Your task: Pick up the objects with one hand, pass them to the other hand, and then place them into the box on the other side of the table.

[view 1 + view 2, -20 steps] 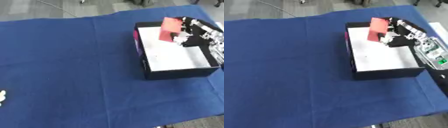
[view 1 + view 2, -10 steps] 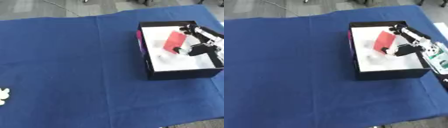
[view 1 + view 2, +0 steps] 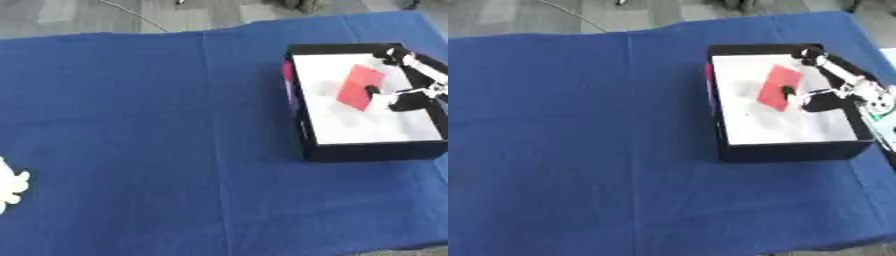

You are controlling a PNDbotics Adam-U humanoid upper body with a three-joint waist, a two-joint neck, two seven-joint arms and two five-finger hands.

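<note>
Only the right hand shows, on the right side of the big blue cloth [image 3: 157, 125] that covers the table. On the right side of the cloth sits a black box [image 3: 789, 150] with a white floor. A red block [image 3: 360, 87] lies inside the box, on the white floor, nearer the back wall than the front one. It looks tilted, with one long edge facing the right hand. The right hand [image 3: 833, 80] reaches in over the right wall of the box. A dark fingertip [image 3: 787, 90] touches the edge of the red object, or sits just beside it, and the other fingers spread away from it toward the back corner. They look straight and let go, not wrapped round the red object. Something pale shows at the left edge of the left eye view, low down, lying on the cloth well apart from the box; it is too blurry to tell what it is
</note>
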